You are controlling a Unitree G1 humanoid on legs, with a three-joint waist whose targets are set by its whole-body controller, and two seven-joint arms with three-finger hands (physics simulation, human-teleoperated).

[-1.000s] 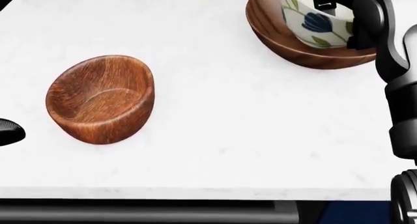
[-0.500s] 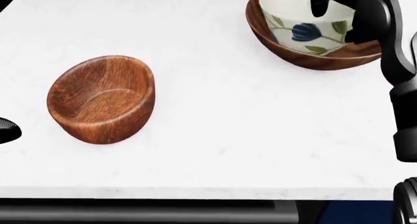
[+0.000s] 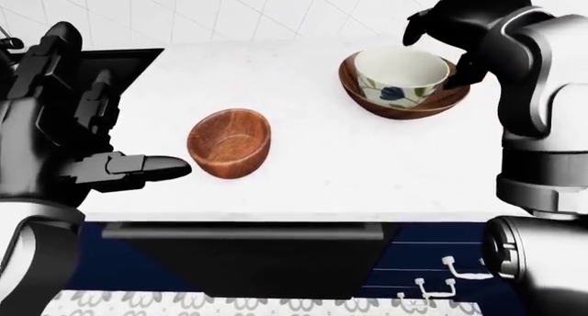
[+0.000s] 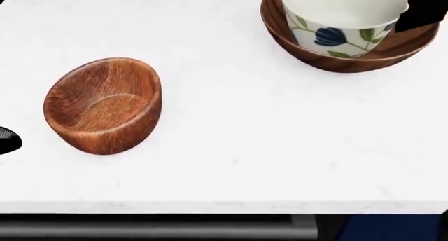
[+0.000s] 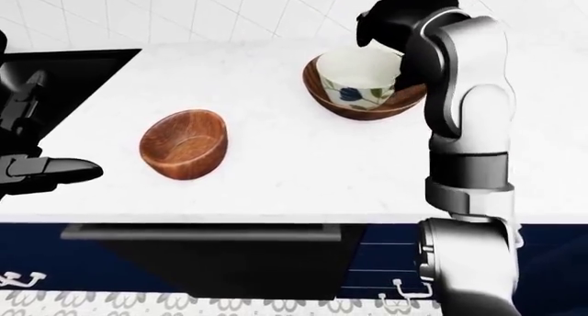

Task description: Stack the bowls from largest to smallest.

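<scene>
A small wooden bowl (image 4: 103, 105) sits tilted on the white counter (image 4: 266, 146), left of middle in the head view. At the upper right a large wooden bowl (image 4: 336, 64) holds a white bowl with a blue flower (image 4: 336, 25) nested upright inside it. My right hand (image 3: 441, 44) arches open above the white bowl, its fingers off the rim. My left hand (image 3: 138, 166) hovers open to the left of the small wooden bowl, one finger pointing at it without touching.
A black recessed surface (image 3: 138, 61) lies at the counter's left end behind my left hand. The counter's near edge (image 4: 210, 207) runs along the bottom of the head view, with dark cabinet fronts and handles (image 3: 432, 285) below. A tiled wall rises beyond.
The white flowered bowl has settled into the large wooden bowl. My right hand has let go and lifted up and right, almost out of the head view. The left hand stays put.
</scene>
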